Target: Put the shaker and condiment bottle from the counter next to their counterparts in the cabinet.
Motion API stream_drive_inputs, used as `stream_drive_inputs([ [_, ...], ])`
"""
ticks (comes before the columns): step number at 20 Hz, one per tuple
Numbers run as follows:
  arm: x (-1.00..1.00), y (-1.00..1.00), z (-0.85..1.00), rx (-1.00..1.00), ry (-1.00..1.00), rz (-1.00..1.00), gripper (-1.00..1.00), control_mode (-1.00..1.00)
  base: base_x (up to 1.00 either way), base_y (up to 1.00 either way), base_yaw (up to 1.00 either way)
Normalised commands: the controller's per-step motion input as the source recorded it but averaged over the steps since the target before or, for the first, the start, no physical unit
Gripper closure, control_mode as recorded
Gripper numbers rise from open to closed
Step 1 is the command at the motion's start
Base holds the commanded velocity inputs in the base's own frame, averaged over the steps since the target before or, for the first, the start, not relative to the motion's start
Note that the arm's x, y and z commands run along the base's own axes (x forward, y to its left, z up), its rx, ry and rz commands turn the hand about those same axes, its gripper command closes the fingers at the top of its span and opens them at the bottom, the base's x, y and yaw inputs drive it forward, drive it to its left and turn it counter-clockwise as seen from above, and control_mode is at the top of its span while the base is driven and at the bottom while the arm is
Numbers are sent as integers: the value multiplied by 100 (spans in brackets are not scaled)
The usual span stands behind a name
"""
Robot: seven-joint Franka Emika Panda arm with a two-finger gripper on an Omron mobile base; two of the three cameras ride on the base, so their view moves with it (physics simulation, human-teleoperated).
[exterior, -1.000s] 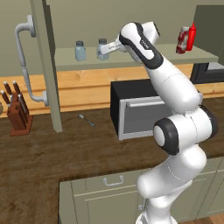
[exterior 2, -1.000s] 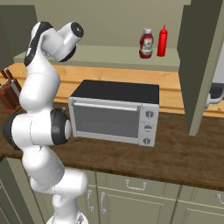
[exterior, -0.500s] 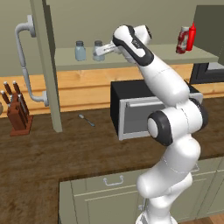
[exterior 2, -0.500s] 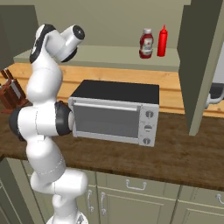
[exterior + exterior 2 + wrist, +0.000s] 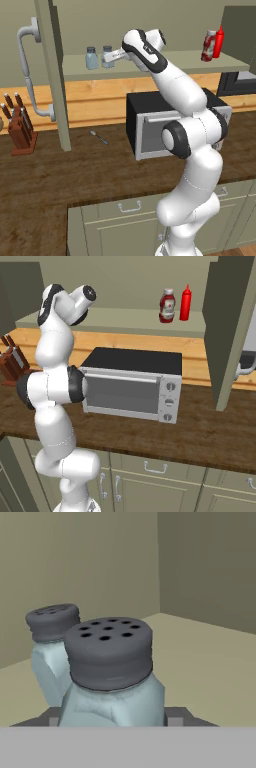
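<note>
The shaker [image 5: 110,657], pale blue glass with a grey holed cap, sits between my fingers, and my gripper [image 5: 113,718] is shut on it. On the cabinet shelf [image 5: 170,62] the held shaker [image 5: 107,56] is just right of its counterpart shaker [image 5: 91,58], close beside it; my gripper [image 5: 113,56] reaches in from the right. The counterpart [image 5: 52,643] shows behind and left of the held one. At the shelf's right end the condiment bottle [image 5: 209,46] stands beside the tall red squeeze bottle [image 5: 219,42]. The same pair appears as the condiment bottle [image 5: 167,306] and squeeze bottle [image 5: 185,302].
A black toaster oven [image 5: 150,125] stands on the counter [image 5: 75,170] under the shelf. The open cabinet door [image 5: 52,80] with its curved handle [image 5: 27,75] hangs left of the shakers. A knife block [image 5: 19,131] and a spoon [image 5: 99,137] lie on the counter.
My gripper has carried the shaker leftward along the shelf, closing the gap to the counterpart shaker. The bottles have not moved.
</note>
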Motion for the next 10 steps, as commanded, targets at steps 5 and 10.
stream_drive_inputs([
  [5, 45, 14, -12, 0, 0, 0, 100, -100, 0, 0, 0],
  [10, 43, 16, -17, 0, 0, 0, -100, -100, 0, 0, 0],
])
